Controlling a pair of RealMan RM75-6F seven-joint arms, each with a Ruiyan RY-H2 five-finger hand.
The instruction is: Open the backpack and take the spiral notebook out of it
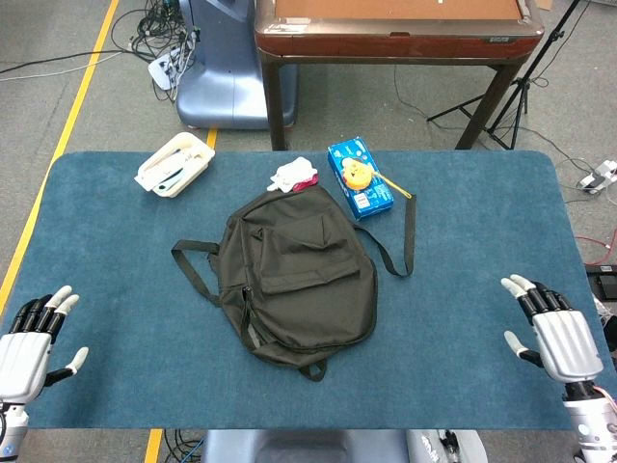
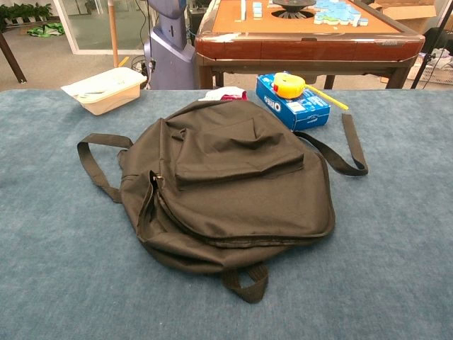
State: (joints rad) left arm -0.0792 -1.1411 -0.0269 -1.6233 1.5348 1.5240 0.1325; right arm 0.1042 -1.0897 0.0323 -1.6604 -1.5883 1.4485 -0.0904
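Spreading wide across both views: blue-carpeted table [image 1: 463,260], bearing everything below.

Lying flat at the middle of it: dark olive backpack [image 1: 294,280], front pocket facing up, main zipper partly open at the left side, grab loop pointing toward the robot's edge. Trailing out from it: one shoulder strap [image 1: 196,267] looping to the left side, another strap [image 1: 403,236] reaching toward the far right and ending near the blue box. Not showing anywhere: spiral notebook, presumably hidden inside the bag, though impossible to confirm from either view.

Sitting at the far left of the table, well apart from the backpack: white tray [image 1: 174,163] with small items inside, too small to identify.

Resting just beyond the backpack's far right corner: blue Oreo box [image 2: 291,102], carrying a yellow round object [image 2: 288,86] on top, with a thin yellow stick [image 2: 327,98] poking out to the right.

Peeking out at the backpack's far edge, touching or nearly touching it: small white-and-red item [image 1: 293,177], unclear in kind.

Hovering at the near left corner, well apart from the bag: left hand [image 1: 27,347], fingers spread, holding nothing. Hovering at the near right edge, equally far from the bag: right hand [image 1: 551,333], fingers apart, gripping nothing. Showing only in the head view, both of them.
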